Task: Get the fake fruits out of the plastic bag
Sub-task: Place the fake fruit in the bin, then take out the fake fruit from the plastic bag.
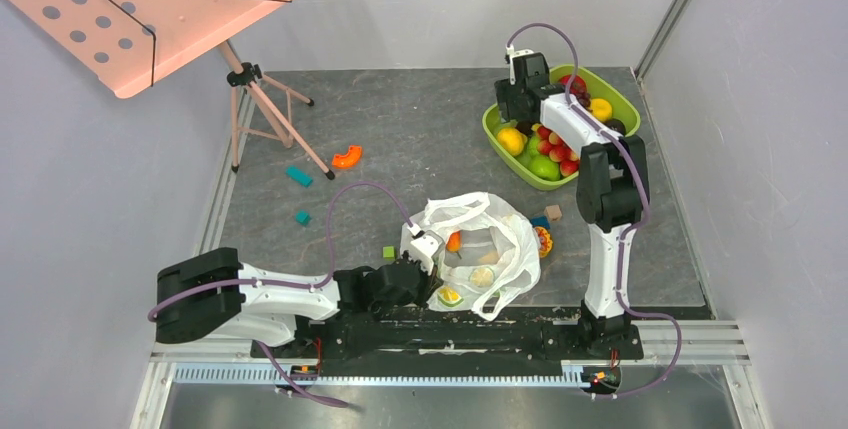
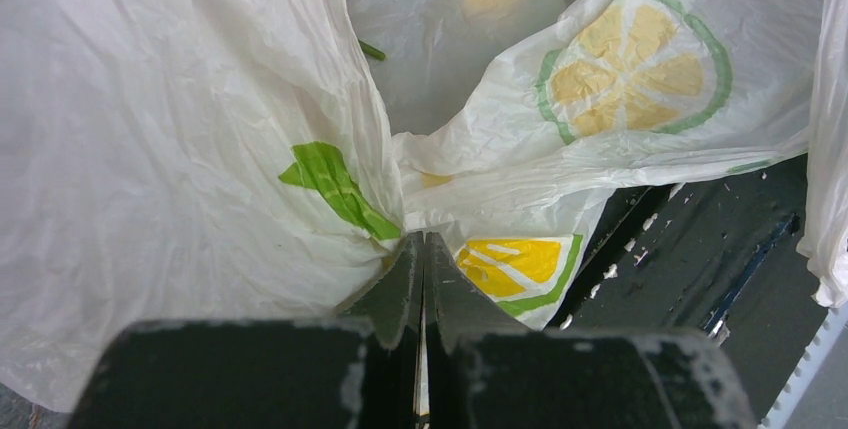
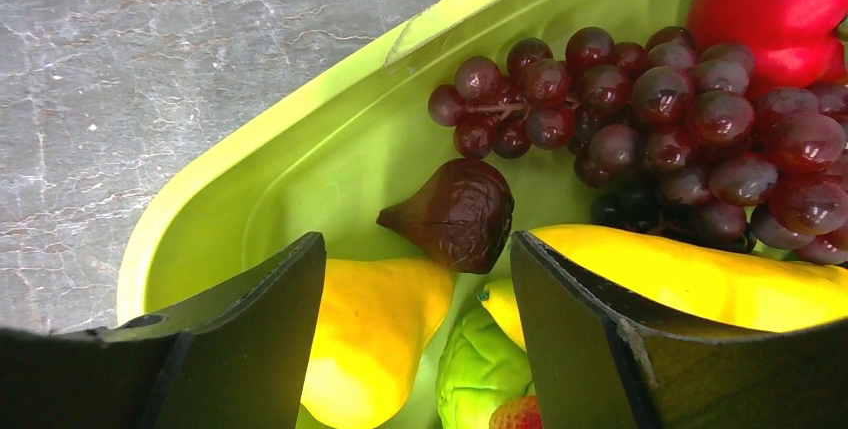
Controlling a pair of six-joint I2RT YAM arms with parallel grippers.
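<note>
The plastic bag point(image 1: 497, 232), white with lemon prints, lies at the table's near middle. My left gripper point(image 1: 424, 261) is shut on the bag's left edge; in the left wrist view point(image 2: 423, 239) a thin fold of bag film point(image 2: 150, 149) is pinched between the fingers. An orange fruit point(image 1: 455, 241) and pale pieces point(image 1: 483, 275) show through the bag. My right gripper point(image 1: 516, 101) is open and empty over the left end of the green tray point(image 1: 612, 92). Between its fingers point(image 3: 418, 279) lies a yellow pear-like fruit point(image 3: 375, 329), with a brown fig point(image 3: 455, 214) just beyond.
The tray point(image 3: 300, 179) holds dark grapes point(image 3: 680, 119), a red fruit point(image 3: 775, 4), red-and-yellow balls point(image 1: 556, 145) and green pieces. An orange curved block point(image 1: 346, 157) and teal blocks point(image 1: 298, 176) lie at the left; small blocks point(image 1: 553, 213) lie right of the bag. A pink stand point(image 1: 150, 4) rises at the back left.
</note>
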